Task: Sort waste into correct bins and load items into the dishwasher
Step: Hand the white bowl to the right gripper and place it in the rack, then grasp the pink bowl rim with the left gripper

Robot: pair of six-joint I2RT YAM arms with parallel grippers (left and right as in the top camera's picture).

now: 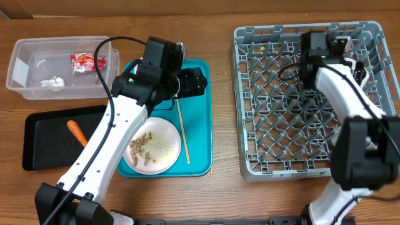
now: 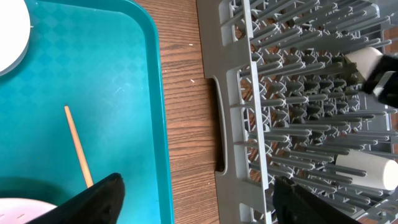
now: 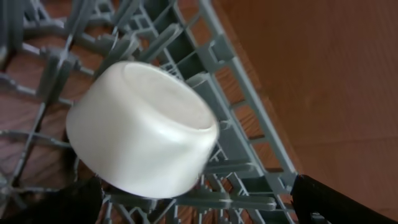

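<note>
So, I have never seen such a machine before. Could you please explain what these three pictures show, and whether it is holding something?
These are two white robot arms at a wooden table, each ending in a two-finger gripper. One picture looks down from above; the other two come from cameras on the wrists.

The left gripper hangs open over a teal tray, holding nothing. On that tray lie a white plate with food scraps and a chopstick.

The right gripper is open above a small white cup sitting upside down in the grey dish rack.

At far left, a clear tub holds a red wrapper and a tissue; a black tray holds a carrot.
</note>
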